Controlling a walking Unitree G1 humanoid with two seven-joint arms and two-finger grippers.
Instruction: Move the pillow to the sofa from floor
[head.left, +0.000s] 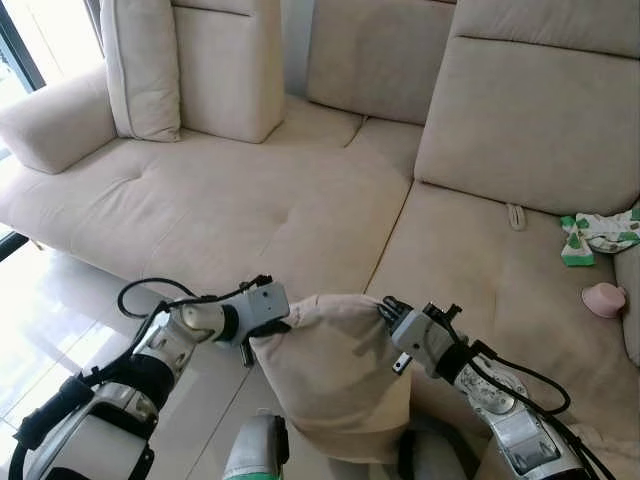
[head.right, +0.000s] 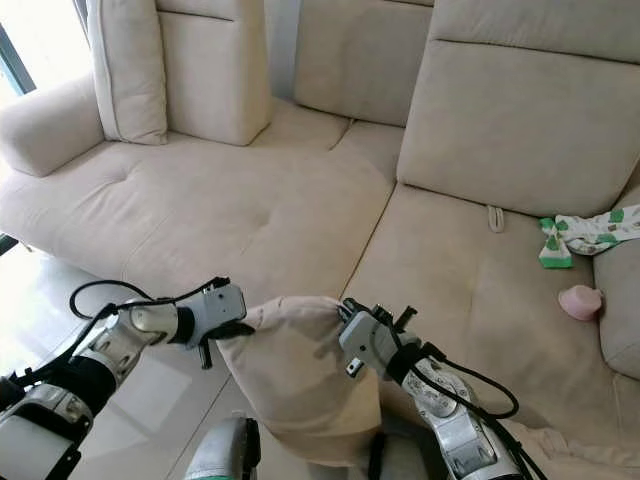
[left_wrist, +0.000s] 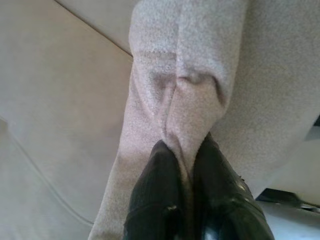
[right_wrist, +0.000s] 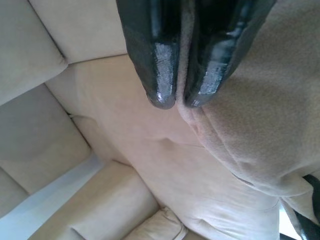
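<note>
A beige pillow (head.left: 335, 375) hangs between my two arms just in front of the beige sofa's seat (head.left: 250, 210), above the floor. My left gripper (head.left: 268, 328) is shut on the pillow's upper left corner; in the left wrist view its fingers (left_wrist: 160, 195) pinch a fold of fabric (left_wrist: 185, 110). My right gripper (head.left: 388, 312) is shut on the upper right corner; the right wrist view has its fingertips (right_wrist: 162, 92) clamped on the pillow's edge (right_wrist: 250, 125). The pillow's lower part is in view.
Another beige pillow (head.left: 145, 65) leans upright against the sofa's back at the left. A green-and-white cloth (head.left: 598, 235) and a small pink object (head.left: 604, 299) lie on the right seat. Glossy floor (head.left: 60, 310) shows at lower left.
</note>
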